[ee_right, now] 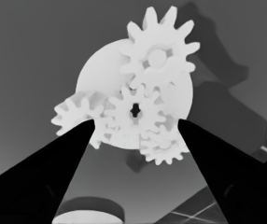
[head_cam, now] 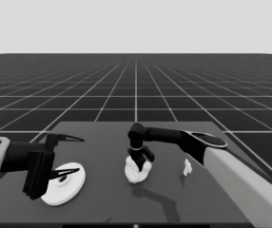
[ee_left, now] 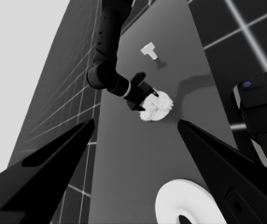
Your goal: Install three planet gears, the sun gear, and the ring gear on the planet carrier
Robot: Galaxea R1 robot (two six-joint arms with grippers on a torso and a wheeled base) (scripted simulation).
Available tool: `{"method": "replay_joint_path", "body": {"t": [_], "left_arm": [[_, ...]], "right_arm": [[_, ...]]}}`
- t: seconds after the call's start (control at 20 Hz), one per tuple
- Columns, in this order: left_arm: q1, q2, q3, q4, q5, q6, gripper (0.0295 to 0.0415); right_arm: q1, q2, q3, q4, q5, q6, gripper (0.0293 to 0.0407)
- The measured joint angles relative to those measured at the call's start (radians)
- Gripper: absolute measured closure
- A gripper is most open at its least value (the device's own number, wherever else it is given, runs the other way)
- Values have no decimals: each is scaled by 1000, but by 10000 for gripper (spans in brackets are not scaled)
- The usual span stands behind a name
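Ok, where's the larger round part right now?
In the head view, the larger round part lies at the table's left end under the left gripper, left of the geared smaller round part.

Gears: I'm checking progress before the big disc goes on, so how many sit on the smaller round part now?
4. On the smaller round part, under the right gripper: one gear in the middle, three around it. None looks hidden.

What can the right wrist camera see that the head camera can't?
Only the right wrist view shows separate toothed gears: four sit on the smaller round part, between the right gripper's open fingers. Only the head view shows the thin white piece and the waiting left gripper over the larger round part. Both show the smaller round part.
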Motion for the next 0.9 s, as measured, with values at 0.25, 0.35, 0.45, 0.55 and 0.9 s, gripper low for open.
{"method": "replay_joint_path", "body": {"t": [0.25, 0.35, 0.45, 0.55, 0.9], "left_arm": [[0, 0, 0, 0, 0, 0, 326], [0, 0, 0, 0, 0, 0, 326], [0, 0, 0, 0, 0, 0, 326], [0, 0, 0, 0, 0, 0, 326], [0, 0, 0, 0, 0, 0, 326]], "right_arm": [[202, -36, 140, 188, -87, -592, 309], [297, -31, 126, 267, -93, -841, 314], [327, -27, 112, 295, -94, -935, 315], [336, -26, 106, 305, -94, -968, 315], [-212, -1231, 1357, -381, 280, -1927, 315]]}}
